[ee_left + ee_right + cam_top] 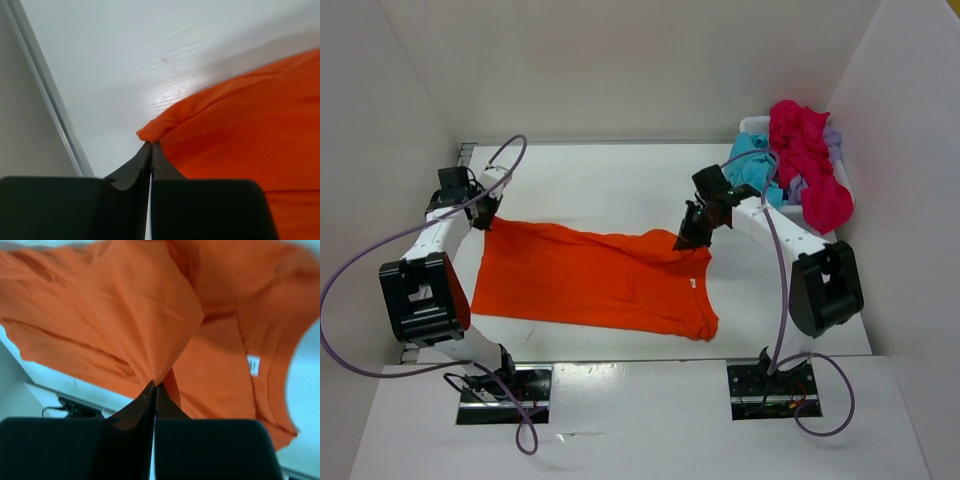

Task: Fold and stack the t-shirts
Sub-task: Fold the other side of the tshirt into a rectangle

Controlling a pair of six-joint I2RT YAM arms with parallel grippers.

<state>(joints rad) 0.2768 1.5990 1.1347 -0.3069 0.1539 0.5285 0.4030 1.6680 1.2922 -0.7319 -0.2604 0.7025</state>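
Observation:
An orange t-shirt (590,280) lies spread across the middle of the table, its neck opening toward the right. My left gripper (485,218) is shut on the shirt's far left corner (150,131), pinching a small bunch of hem. My right gripper (686,240) is shut on a fold of the orange t-shirt (150,330) near its upper right side, and cloth drapes from the pinch point (156,384). A magenta-red t-shirt (810,165), a turquoise t-shirt (752,160) and a pale lavender t-shirt (832,140) lie heaped in the basket at the back right.
The white mesh basket (752,125) stands in the far right corner against the wall. White walls enclose the table on the left, back and right. A metal strip (45,90) runs along the table's left edge. Both arm bases sit at the near edge.

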